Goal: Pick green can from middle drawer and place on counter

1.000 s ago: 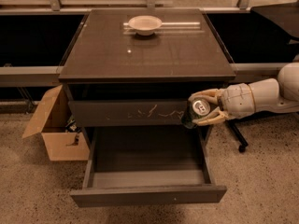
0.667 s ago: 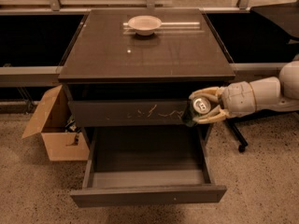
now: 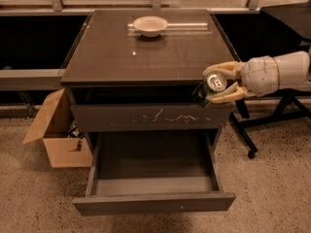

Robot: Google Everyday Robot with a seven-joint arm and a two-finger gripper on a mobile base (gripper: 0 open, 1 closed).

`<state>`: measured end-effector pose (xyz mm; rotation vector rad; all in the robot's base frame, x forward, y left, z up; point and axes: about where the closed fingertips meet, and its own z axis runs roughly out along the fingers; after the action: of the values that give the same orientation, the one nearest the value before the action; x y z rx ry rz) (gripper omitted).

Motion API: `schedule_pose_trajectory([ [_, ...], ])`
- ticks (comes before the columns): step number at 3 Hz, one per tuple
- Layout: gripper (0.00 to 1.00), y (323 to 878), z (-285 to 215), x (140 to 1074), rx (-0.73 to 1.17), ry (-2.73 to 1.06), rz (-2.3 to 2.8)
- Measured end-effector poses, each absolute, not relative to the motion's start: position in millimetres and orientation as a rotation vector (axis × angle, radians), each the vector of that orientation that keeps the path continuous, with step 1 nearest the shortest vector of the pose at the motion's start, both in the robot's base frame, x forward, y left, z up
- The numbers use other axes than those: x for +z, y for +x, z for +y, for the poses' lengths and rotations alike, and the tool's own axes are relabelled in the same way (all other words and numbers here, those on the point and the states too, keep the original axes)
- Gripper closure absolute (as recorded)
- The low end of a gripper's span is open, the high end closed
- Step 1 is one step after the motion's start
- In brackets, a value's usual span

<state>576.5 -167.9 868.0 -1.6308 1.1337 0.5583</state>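
My gripper (image 3: 216, 84) comes in from the right and is shut on the green can (image 3: 210, 85). The can is tilted, its silver top facing up toward the camera. It hangs at the counter's front right corner, level with its edge, above the scratched drawer front (image 3: 150, 116). The counter (image 3: 146, 52) is a glossy dark slab. The middle drawer (image 3: 153, 171) is pulled out below and its grey inside holds nothing.
A white bowl (image 3: 150, 25) sits at the back of the counter. An open cardboard box (image 3: 56, 130) stands on the floor left of the cabinet. A black wheeled stand (image 3: 272, 113) is on the right, under my arm.
My gripper has lifted the can a little, from beside the scratched drawer front up to the level of the counter's edge.
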Motion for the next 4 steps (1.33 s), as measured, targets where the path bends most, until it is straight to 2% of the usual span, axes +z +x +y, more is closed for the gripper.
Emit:
schedule_pose_trajectory([
  [2, 1.00, 611, -191, 929, 0.501, -1.551, 1.112],
  [4, 1.00, 652, -182, 969, 0.481, -1.455, 1.124],
])
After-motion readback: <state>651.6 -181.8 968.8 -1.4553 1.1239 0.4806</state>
